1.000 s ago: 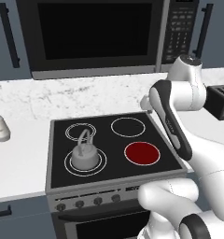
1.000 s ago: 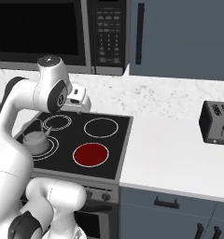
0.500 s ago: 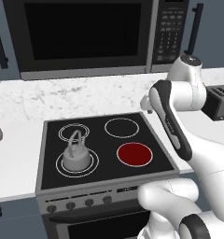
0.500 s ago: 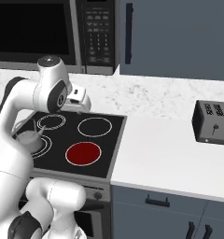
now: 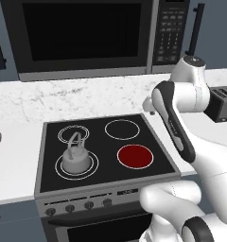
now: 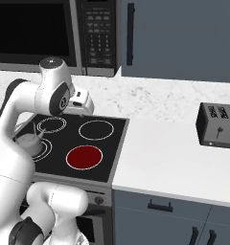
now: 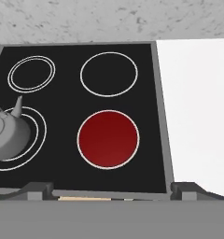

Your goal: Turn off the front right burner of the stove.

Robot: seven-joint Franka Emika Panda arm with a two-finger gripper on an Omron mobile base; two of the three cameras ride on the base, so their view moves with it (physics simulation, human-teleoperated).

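View shifted right; front right burner (image 7: pixel 108 138) below the wide-spread, empty gripper (image 7: pixel 111 190).

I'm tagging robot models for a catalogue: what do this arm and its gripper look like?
The arm is glossy white, built of rounded, bulbous segments with dark grey or black bands at the joints and a grey-capped shoulder knob. No cables are visible. The gripper ends in two small, dark grey, blocky finger tips; its hand housing is white and boxy.
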